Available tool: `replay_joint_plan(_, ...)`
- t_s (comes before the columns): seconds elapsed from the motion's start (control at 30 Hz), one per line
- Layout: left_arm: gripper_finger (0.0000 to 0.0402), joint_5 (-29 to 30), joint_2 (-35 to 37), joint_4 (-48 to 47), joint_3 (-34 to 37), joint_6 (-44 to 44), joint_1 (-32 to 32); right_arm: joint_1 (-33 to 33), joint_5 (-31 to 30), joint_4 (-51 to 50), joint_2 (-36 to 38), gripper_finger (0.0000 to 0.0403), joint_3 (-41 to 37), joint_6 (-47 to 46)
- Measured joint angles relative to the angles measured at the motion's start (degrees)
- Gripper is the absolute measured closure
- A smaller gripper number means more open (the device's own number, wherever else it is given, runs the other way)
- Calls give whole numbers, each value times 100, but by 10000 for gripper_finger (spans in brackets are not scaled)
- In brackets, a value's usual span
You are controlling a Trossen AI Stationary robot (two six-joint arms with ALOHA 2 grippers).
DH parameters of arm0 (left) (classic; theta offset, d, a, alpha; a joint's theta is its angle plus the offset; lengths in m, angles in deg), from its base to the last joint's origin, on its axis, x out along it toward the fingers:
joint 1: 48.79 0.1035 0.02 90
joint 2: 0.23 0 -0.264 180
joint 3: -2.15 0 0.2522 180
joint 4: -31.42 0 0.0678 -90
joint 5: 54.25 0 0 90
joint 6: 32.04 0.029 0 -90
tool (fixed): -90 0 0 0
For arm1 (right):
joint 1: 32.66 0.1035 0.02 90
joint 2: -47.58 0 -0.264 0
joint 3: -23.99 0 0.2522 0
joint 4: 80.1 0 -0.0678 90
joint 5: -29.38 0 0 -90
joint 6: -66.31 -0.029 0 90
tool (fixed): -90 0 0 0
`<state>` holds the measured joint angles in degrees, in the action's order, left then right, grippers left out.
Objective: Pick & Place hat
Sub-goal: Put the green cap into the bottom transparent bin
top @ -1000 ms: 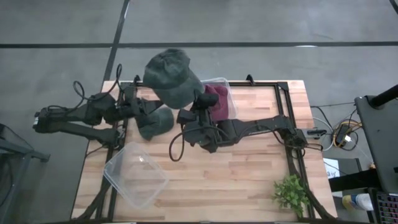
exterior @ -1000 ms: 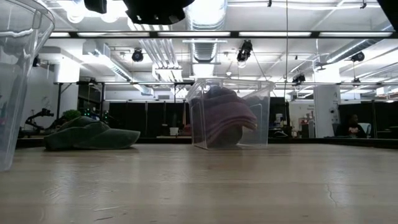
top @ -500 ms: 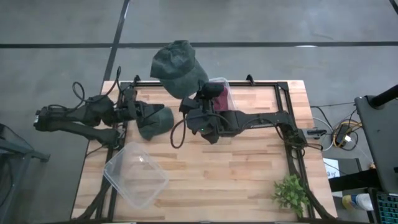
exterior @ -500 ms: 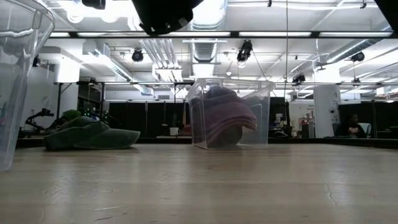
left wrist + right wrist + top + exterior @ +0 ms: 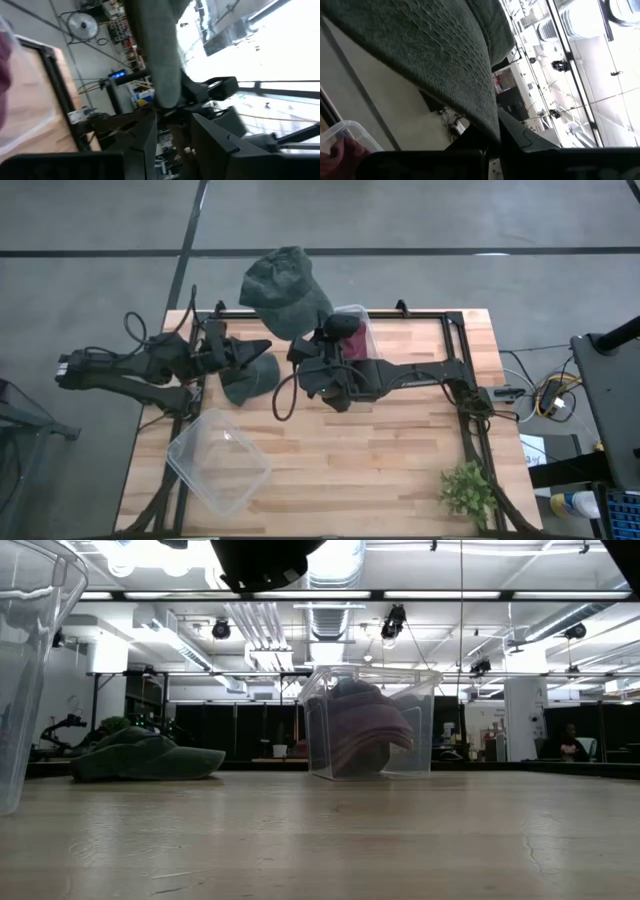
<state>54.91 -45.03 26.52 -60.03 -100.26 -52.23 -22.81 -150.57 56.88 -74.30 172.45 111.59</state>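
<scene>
**Hat airborne, hovering by the bin with the maroon cloth**

Right gripper [image 5: 322,337] is clamping shut on the green cap [image 5: 286,290] by its brim edge, holding it raised over the table's far edge, beside the clear bin [image 5: 362,330] that already holds a maroon hat-like bundle [image 5: 352,342]. Over the last second the cap has barely shifted, and the right arm is holding nearly still by that bin. In the right wrist view the cap fabric [image 5: 420,50] is filling the frame, pinched right at the fingers.

Left gripper [image 5: 262,346] is standing open, holding nothing, and is swinging its fingers toward the raised green cap; earlier it was pointing less directly at it.

The 2nd clear bin [image 5: 218,462] is sitting empty near the front-left corner.

Judgement: transport phase, not release yet. Which bin is the target, I cannot tell.
</scene>
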Motion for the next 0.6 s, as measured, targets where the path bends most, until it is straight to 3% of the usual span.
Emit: replay_joint_plan(0.6,289,732,-404,517,0,241,35,206,-19,1,0,391,-10,-26)
